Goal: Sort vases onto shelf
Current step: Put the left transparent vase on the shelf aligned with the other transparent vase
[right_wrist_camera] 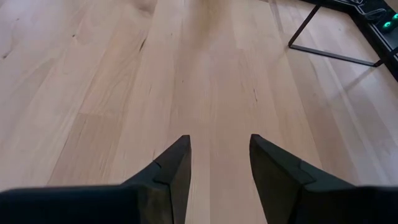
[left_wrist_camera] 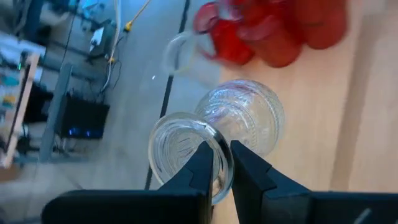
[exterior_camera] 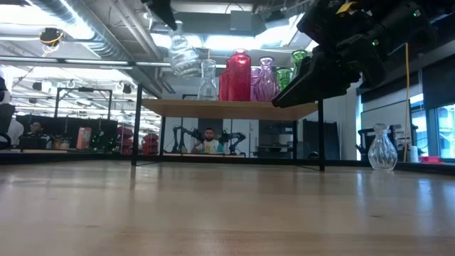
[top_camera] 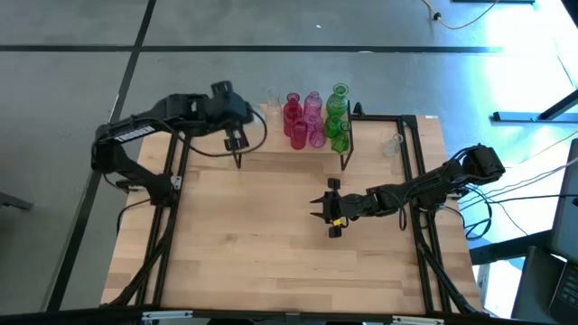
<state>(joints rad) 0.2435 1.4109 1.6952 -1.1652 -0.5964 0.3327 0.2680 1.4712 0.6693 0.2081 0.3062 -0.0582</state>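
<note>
Black fingers [left_wrist_camera: 205,171] of the left hand [left_wrist_camera: 222,163] are pinching the clear vase [left_wrist_camera: 214,140] by its rim, hanging it over the shelf's [exterior_camera: 227,108] left end beside the red vases [exterior_camera: 238,77]. Right hand [right_wrist_camera: 219,163] is waiting open over the desk [right_wrist_camera: 93,93].

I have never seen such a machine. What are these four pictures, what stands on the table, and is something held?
It is a robot with two dark arms at a wooden table. One picture looks down from above, one looks level across the tabletop, and two come from cameras on the wrists. The left gripper is shut on the rim of a clear vase, held up by the shelf. On that shelf stand pink, red and green vases. Another clear vase stands on the table, apart. The right gripper is open, holds nothing, and hangs over bare wood.
</note>
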